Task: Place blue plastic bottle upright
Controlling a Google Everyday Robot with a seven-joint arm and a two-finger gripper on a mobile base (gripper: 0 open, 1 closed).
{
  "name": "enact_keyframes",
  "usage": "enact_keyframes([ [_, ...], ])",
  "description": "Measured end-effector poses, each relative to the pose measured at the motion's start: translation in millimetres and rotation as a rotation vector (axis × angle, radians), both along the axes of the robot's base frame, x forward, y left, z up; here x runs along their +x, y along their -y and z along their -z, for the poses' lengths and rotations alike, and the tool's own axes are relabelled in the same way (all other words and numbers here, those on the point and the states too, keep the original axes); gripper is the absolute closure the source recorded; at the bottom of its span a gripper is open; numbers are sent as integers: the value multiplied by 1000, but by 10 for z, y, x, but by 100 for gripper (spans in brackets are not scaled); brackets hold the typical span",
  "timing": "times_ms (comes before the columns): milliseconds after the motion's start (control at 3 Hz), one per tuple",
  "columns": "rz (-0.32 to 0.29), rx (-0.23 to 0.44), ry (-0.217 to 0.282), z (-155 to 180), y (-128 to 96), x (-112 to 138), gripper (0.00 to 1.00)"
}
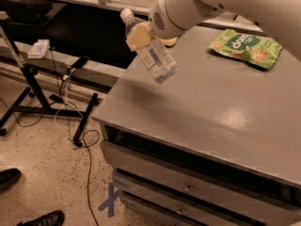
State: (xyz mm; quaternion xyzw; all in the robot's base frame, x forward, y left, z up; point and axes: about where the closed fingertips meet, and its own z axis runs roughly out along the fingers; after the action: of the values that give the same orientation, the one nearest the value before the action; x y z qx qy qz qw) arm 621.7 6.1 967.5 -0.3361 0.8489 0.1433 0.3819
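Note:
The blue plastic bottle is clear and ribbed, with a white cap at its upper left end and a pale label. It hangs tilted in the air above the left part of the grey cabinet top, cap end up and to the left. My gripper, with yellowish fingers, is shut on the bottle's upper part near the neck. The white arm reaches in from the upper right.
A green snack bag lies at the far right of the cabinet top. Drawers face the front. To the left stand a black stand and cables on the speckled floor. Shoes show at bottom left.

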Motion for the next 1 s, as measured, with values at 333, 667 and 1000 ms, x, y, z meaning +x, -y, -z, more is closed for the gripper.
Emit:
enact_keyframes([
  [333,-56,169,90,-70,-64,16,100],
  [667,-78,336,194,-198,-37,118,100],
  [1000,-98,460,297,-198,94,212,100],
])
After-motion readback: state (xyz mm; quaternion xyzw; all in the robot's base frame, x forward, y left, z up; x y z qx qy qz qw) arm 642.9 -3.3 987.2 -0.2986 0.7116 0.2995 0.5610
